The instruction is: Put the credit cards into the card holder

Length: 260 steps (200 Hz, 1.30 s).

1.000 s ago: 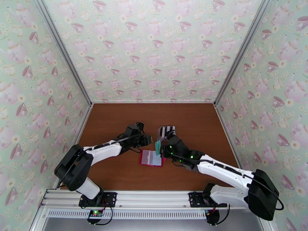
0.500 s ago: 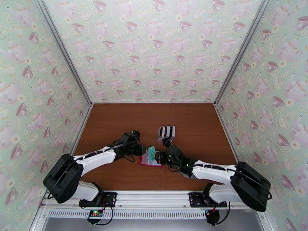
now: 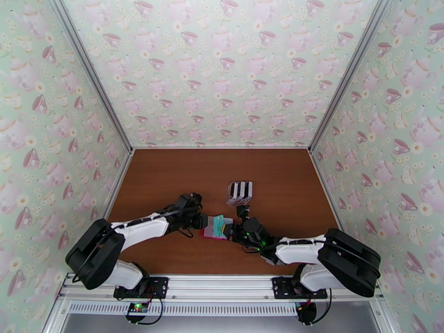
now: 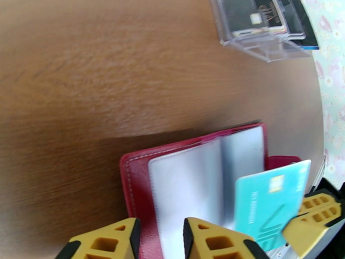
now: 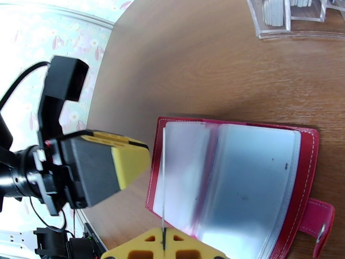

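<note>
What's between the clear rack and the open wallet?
Bare wooden table; nothing lies between the clear rack and the red wallet. Left wrist view shows it; right wrist view agrees.

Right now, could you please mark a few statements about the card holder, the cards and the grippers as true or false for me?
1. The card holder lies open on the table. True.
2. The right gripper pinches a black card. False: it is shut on a teal card.
3. The clear rack is empty. False: credit cards stand in it.
4. The left gripper has its fingers apart at the card holder's edge. True.
</note>
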Motion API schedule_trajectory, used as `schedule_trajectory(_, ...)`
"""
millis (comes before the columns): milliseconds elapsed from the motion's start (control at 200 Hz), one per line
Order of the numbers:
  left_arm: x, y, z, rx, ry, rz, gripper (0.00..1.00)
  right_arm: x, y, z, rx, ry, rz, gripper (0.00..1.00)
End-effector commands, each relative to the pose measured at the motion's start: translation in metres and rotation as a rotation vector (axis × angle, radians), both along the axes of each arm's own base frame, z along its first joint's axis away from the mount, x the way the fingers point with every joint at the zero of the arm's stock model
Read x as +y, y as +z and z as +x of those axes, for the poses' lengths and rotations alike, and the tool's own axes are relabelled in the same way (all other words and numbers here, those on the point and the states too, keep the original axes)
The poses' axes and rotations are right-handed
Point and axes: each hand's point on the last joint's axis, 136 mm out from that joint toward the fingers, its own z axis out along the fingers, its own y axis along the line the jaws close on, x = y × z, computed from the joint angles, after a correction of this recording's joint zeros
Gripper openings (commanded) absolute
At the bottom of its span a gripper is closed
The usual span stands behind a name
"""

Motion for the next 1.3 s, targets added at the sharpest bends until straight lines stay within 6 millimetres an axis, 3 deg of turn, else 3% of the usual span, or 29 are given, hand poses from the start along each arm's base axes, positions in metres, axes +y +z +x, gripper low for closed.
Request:
schedule_trajectory(0,0.004,-0.01,-0.001,-0.003,-0.014,0.041,0.31,-0.004,0.003,0.001,-0.01,-0.03,0.014,0.0)
schedule_trajectory(756,0.015,-0.032,-0.019,0.044,0.001,0.096,0.24,-0.02,-0.018,0.003,0.039,-0.094,0.005,0.0)
schedule_trajectory(1297,0.016,-0.044,-0.036,0.072,0.008,0.099,0.21,-0.004,-0.032,0.004,0.086,-0.051,0.066,0.0)
